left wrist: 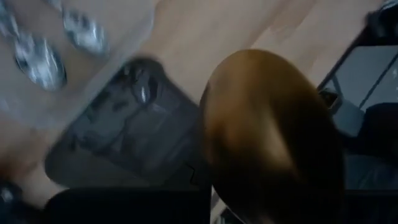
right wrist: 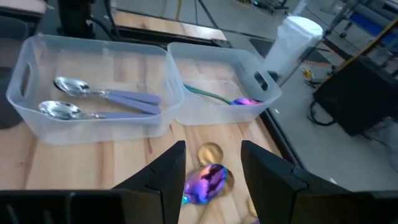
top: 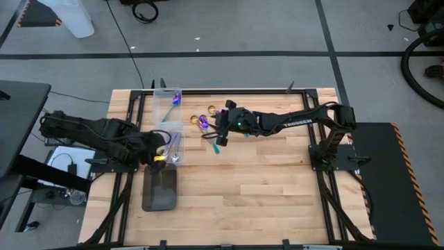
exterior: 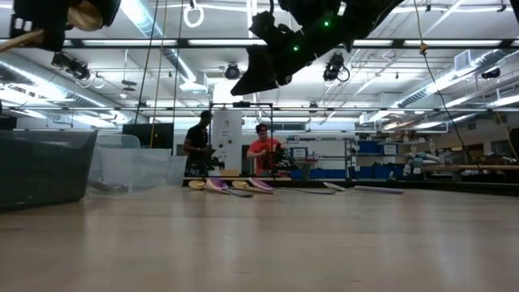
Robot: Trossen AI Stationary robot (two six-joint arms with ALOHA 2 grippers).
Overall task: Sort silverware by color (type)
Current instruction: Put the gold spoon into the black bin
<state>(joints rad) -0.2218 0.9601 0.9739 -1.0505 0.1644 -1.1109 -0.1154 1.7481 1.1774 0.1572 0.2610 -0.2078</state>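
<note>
My left gripper (top: pixel 161 154) is shut on a gold spoon (left wrist: pixel 273 137) and hovers above the far end of the dark grey tray (top: pixel 159 189). In the low view the gripper (exterior: pixel 65 16) is high above the table. My right gripper (right wrist: pixel 212 149) is open and raised (exterior: pixel 259 65) over loose spoons lying flat on the table. An iridescent purple spoon (right wrist: pixel 205 183) and a gold spoon (right wrist: pixel 209 151) show between its fingers, below them. Two silver spoons (right wrist: pixel 81 99) lie in one clear bin (right wrist: pixel 25 93). A purple and teal spoon (right wrist: pixel 224 98) lies in the other clear bin (right wrist: pixel 261 74). My left gripper holds the gold spoon lifted clear of the table, with its bowl (left wrist: pixel 273 137) sticking out past the fingers. The bowl itself hides the place of contact in the left wrist view, and no other view shows which part is held.
More spoons lie on the table near the right gripper: gold ones (top: pixel 210 109) and one with a teal handle (top: pixel 216 142). The two clear bins stand side by side along the table's left part (top: pixel 170 104). Two people stand in the room beyond the table (exterior: pixel 263 150).
</note>
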